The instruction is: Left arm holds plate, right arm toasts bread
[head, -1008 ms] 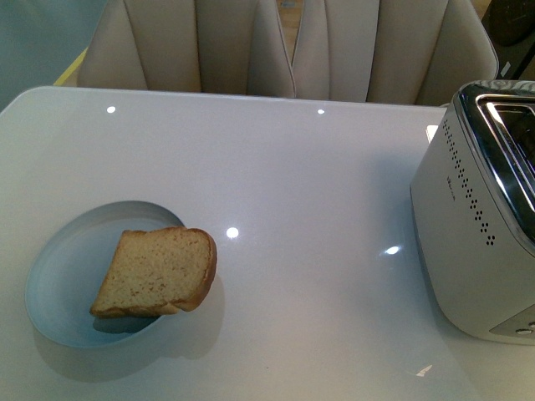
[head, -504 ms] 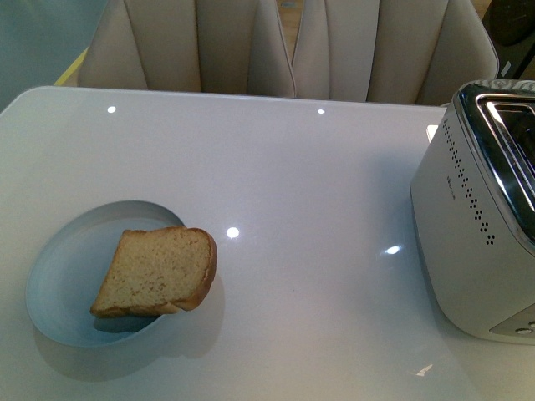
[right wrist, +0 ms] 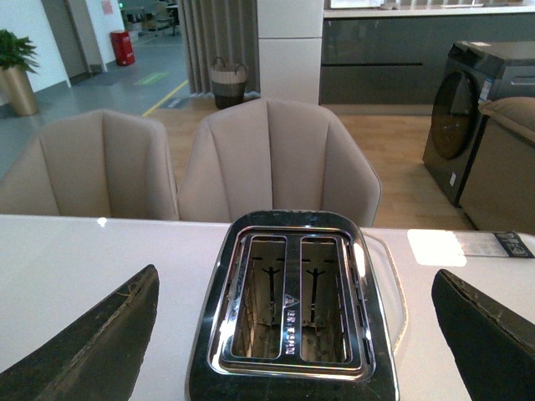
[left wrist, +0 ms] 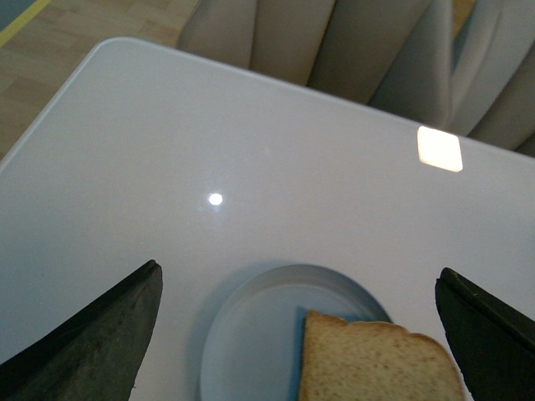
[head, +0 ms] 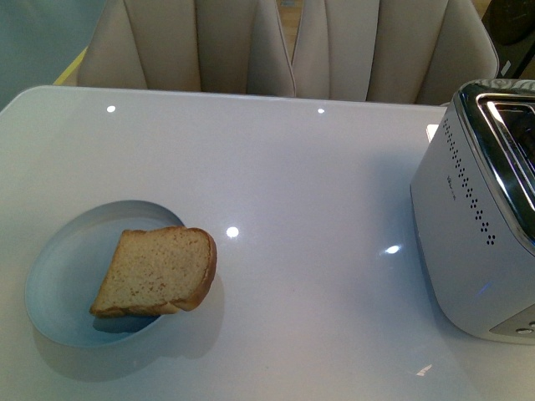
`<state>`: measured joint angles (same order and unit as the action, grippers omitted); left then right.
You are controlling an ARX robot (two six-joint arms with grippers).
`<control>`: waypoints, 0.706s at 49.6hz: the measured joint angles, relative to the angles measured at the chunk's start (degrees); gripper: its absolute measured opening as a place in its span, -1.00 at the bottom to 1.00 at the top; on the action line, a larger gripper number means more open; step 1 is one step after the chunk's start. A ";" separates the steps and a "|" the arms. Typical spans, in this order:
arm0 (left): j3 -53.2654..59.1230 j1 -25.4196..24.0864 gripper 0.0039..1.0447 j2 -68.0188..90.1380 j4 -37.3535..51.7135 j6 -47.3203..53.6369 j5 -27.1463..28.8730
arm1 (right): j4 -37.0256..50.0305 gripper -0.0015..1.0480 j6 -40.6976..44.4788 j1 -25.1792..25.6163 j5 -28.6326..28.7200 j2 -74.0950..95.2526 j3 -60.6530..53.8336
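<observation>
On the counter's point(head: 292, 184) near left sits the pale blue plate point(head: 63, 276). The bread point(head: 155, 271), tan and speckled with a darker crust, lies tilted over its right rim. The left pincer point(left wrist: 298, 271) is spread wide and empty above them; the right pincer point(right wrist: 295, 276), likewise spread, hangs over the toaster point(head: 476, 225). Chairs point(head: 284, 46) stand beyond.

The plate point(head: 58, 284) sits near left on the table point(head: 301, 184), the bread point(head: 155, 271) on it overhanging its right rim. The toaster point(head: 476, 242) stands at the right edge, well apart. Chairs point(head: 292, 50) stand behind the table.
</observation>
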<state>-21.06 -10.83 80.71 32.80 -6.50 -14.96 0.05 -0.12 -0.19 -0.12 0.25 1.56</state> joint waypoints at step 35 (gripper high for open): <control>-14.10 -3.93 0.87 45.03 10.51 7.10 -2.19 | 0.00 0.83 0.00 0.00 0.02 0.00 0.00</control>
<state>-35.16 -14.76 125.73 43.31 0.60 -17.15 0.05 -0.12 -0.19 -0.10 0.25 1.56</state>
